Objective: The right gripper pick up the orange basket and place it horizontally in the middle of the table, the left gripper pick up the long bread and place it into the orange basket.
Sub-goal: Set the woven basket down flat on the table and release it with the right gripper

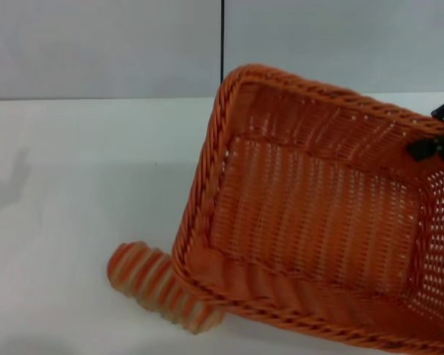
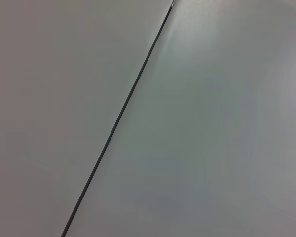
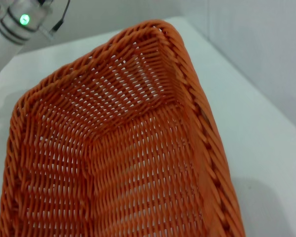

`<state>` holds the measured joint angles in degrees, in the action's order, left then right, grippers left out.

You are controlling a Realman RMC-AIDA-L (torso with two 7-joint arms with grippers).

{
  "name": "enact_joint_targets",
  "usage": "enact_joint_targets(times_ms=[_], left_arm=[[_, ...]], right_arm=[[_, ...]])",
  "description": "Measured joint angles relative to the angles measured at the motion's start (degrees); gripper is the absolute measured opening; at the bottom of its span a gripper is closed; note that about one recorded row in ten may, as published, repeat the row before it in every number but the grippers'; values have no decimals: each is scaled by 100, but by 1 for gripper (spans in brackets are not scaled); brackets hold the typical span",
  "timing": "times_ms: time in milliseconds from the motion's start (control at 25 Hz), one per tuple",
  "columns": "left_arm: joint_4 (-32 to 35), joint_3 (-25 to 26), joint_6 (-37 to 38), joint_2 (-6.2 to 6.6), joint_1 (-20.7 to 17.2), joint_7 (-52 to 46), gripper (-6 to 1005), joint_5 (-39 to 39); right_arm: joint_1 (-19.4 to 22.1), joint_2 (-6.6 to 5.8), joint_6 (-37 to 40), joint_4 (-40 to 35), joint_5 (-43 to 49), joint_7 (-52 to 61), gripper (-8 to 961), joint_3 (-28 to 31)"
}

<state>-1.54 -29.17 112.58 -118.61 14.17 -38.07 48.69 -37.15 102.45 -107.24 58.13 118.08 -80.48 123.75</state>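
The orange basket (image 1: 318,214) fills the right half of the head view, tilted, with its open side facing the camera. My right gripper (image 1: 431,149) is shut on its far right rim, and only the black fingertips show. The long bread (image 1: 152,285), striped orange and cream, lies on the table (image 1: 74,185) at the front. One end of it is tucked behind the basket's lower left corner. The right wrist view looks into the basket's (image 3: 128,163) woven inside. My left gripper shows in no view.
A grey wall with a dark vertical seam (image 1: 223,37) stands behind the table; the left wrist view shows only that wall and seam (image 2: 118,118). A white arm segment with a green light (image 3: 19,19) shows beyond the basket.
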Motion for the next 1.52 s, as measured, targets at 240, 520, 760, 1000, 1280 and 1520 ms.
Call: enact_joint_targets(times_ms=[240, 520, 760, 1000, 1280, 1520], left_arm=[[-65, -1, 0, -5, 6, 10, 765, 0], [-67, -43, 25, -4, -19, -36, 763, 0], [-199, -88, 40, -4, -31, -35, 762, 0], [-223, -89, 44, -4, -49, -12, 761, 0], [-225, -88, 51, -4, -36, -24, 760, 0], [-224, -96, 54, -4, -37, -27, 759, 0]], right_arm=[[-200, -39, -3, -201, 277, -3, 137, -406], [-655, -45, 4, -914, 901, -266, 138, -563], [-905, 52, 153, -1454, 1354, -520, 138, -565], [-964, 216, 479, -1709, 1386, -779, 138, -577], [-1110, 416, 876, -1738, 1373, -923, 137, -615], [-1381, 606, 1204, -1932, 1305, -1235, 137, -588]])
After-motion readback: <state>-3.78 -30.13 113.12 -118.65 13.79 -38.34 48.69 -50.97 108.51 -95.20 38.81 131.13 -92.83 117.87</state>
